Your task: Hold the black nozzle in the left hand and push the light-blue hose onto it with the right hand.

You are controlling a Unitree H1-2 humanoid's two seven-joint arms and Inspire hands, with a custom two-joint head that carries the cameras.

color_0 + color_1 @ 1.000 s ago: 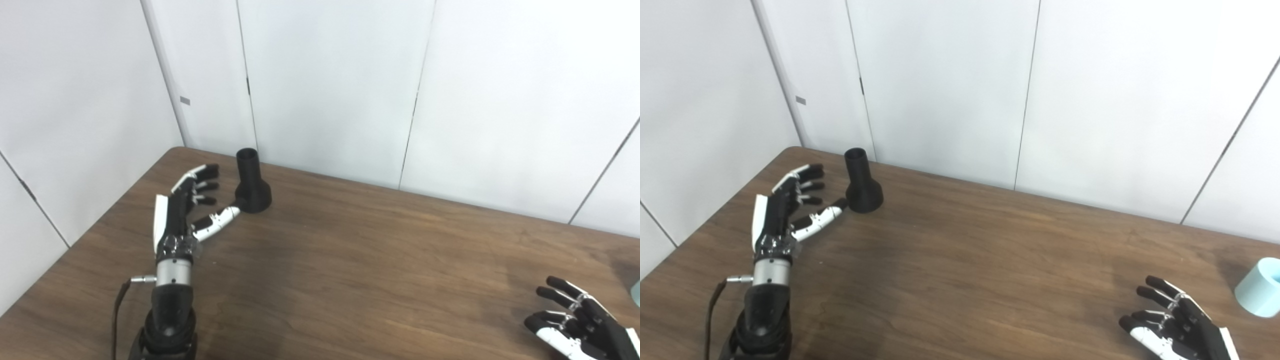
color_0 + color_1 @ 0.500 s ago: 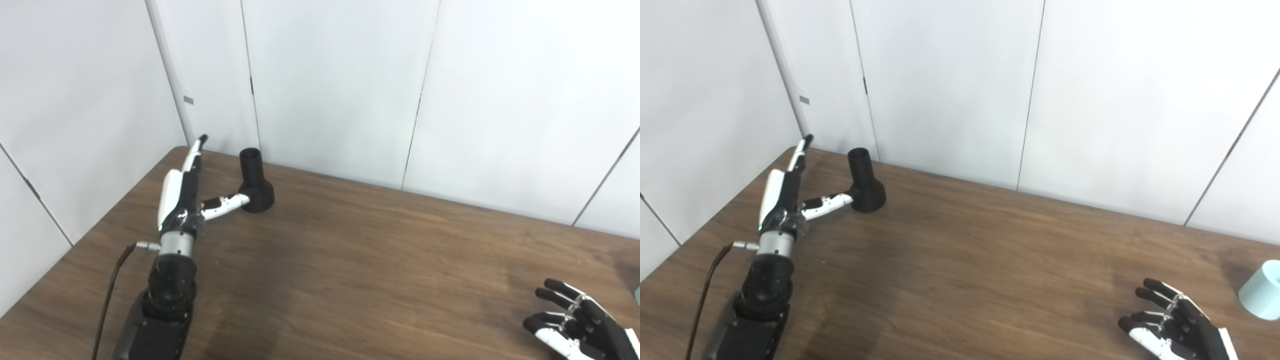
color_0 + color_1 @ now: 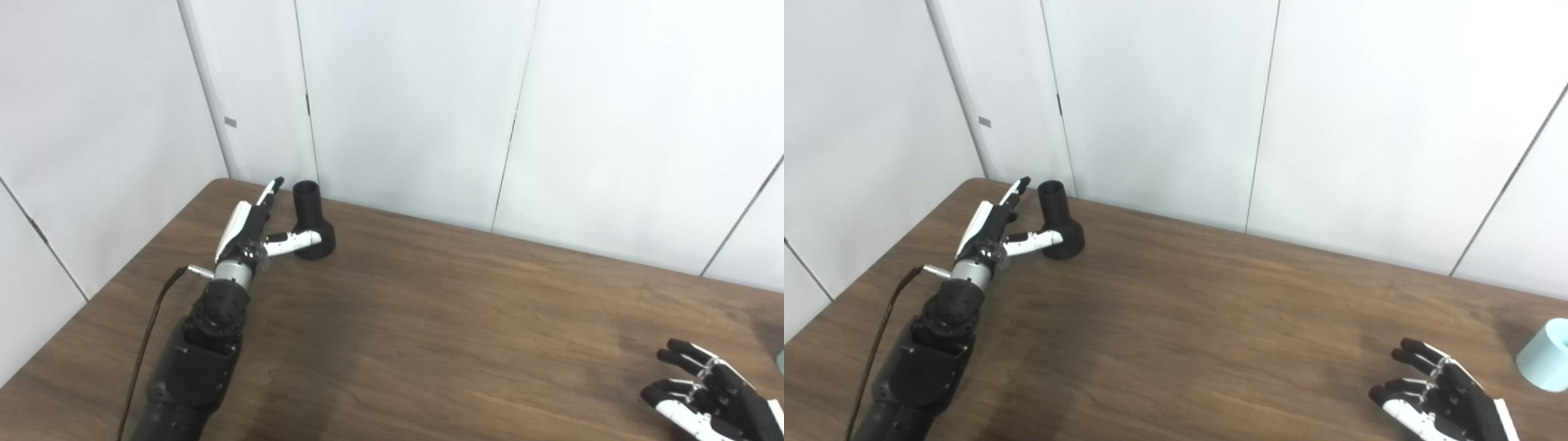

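- We see the black nozzle [image 3: 310, 219] standing upright near the far left corner of the table [image 3: 429, 318], just in front of the far edge and the white wall panels [image 3: 404, 104]. Its wide base rests on the wood and its narrow open neck points up, so its long axis is vertical.
- Our left hand [image 3: 257, 222] is right beside the nozzle, on its left side. The fingers [image 3: 271, 188] are stretched out and close together, pointing to the far edge along the left of the neck, and the thumb [image 3: 299, 240] reaches across the front of the base. It seems to touch the base or to be just beside it; we cannot tell which. The hand holds nothing yet.
- So the nozzle lies to the right of the left palm, between the fingers and the thumb. We judge that the coming move is to bring the palm a little to the right and to close around the neck without tipping it.
- Our right hand [image 3: 1442, 401] waits at the near right corner, fingers apart and a little curled, empty.
- The light-blue hose [image 3: 1543, 361] is at the right edge of the table, just beyond the right hand and well apart from the nozzle. The right hand is clearly the nearer one to it.
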